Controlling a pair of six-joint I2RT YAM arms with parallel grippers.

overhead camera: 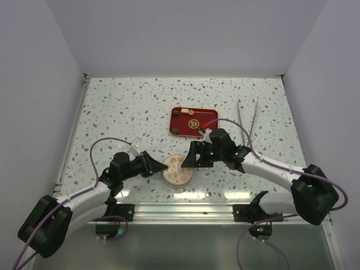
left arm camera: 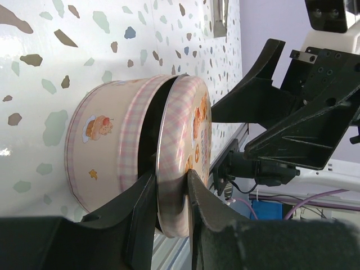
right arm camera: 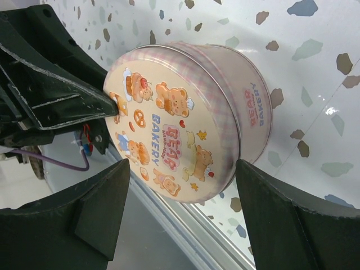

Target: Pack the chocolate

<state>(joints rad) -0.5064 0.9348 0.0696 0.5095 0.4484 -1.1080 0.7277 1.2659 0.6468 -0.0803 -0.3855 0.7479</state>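
**Left hand.** The left hand [left arm camera: 171, 205] is narrowed to a slim gap. Its two fingers [left arm camera: 140, 214] pinch the rim of the lid [left arm camera: 183, 140], one finger on each face of the rim. The lid sits tilted off the round tin [left arm camera: 101, 146], with a dark gap open between them along one side.

**Right hand.** The right hand [right arm camera: 181, 174] is spread wide. Its fingers [right arm camera: 95, 214] stand one on each side of the tin, and the tin fills most of the space between them. Whether either finger touches the tin wall cannot be told from the views.

**Tin position.** The tin rests on the speckled worktop [overhead camera: 124, 107], near the front edge, between the two hands.

**Markings.**
- The lid has a pink check border and cartoon bears, and carries the words "BEAR BAKERY" in red and blue.
- The tin wall repeats "BEAR BAKERY" in red and blue.
- The wall also shows a small bear figure and a star.

**Chocolate.** The chocolate [overhead camera: 176, 113] lies in the red tray [overhead camera: 205, 115], which sits on the worktop beyond the tin and apart from it. The dark pieces sit toward the tray corners and the lighter pieces by its far edge. No piece is visible inside the tin.

**Other items.** Metal tweezers [overhead camera: 247, 121] lie on the worktop to the right of the tray.
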